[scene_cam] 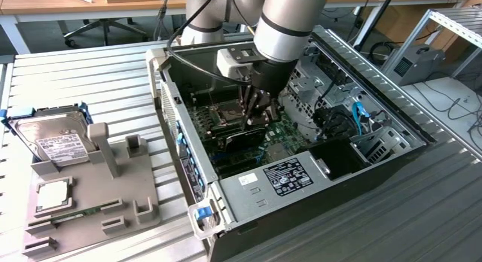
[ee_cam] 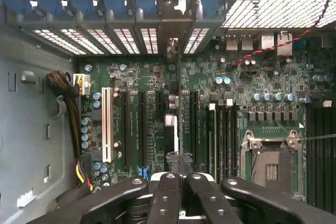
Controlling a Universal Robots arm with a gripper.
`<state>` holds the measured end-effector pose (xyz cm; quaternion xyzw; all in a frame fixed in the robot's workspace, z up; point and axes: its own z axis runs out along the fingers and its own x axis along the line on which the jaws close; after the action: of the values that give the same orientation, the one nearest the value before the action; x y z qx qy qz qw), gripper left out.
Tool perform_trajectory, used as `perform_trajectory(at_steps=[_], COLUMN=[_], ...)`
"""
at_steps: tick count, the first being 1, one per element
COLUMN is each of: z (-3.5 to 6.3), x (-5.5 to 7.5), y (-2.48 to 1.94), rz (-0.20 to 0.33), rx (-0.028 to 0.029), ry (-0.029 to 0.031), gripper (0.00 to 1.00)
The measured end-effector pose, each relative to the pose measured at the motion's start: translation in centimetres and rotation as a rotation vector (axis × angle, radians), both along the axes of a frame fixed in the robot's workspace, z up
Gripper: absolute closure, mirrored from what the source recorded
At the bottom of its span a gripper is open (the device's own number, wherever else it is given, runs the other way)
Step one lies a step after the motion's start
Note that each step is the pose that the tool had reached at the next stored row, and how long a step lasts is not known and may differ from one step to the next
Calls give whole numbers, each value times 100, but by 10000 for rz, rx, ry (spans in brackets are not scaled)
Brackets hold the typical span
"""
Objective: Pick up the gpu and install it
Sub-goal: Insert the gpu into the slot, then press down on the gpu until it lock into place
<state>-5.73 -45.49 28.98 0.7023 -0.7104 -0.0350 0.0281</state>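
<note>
Inside the open computer case (scene_cam: pixel 391 123) at the centre of the exterior view, the gripper (scene_cam: pixel 254 119) stands closed on the top edge of the gpu (scene_cam: pixel 242 139), which sits edge-down over the green motherboard (scene_cam: pixel 290 135); in the wrist view the fingers (ee_cam: pixel 169 198) are pinched together with the card running thin and edge-on between the expansion slots (ee_cam: pixel 140 127). Seating it well, I judge, calls for keeping the card upright and square to its slot, its bracket end lined with the rear slot openings (ee_cam: pixel 134 40), and pressing evenly. The arm (scene_cam: pixel 290 25) reaches down from the upper frame, wrist near vertical, tool pointing straight into the case.
</note>
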Motion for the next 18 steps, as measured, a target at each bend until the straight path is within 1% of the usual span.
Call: perform_trajectory(at_steps=[1, 14, 16, 17, 18], z=[0, 0, -5, -13, -23], x=[11, 9, -48, -123, -170], y=[-1, 0, 0, 0, 0], rz=[-1, 0, 0, 0, -1], rx=[-1, 0, -1, -2, -1], ry=[20, 21, 20, 21, 20], gripper=[89, 89, 89, 89, 89])
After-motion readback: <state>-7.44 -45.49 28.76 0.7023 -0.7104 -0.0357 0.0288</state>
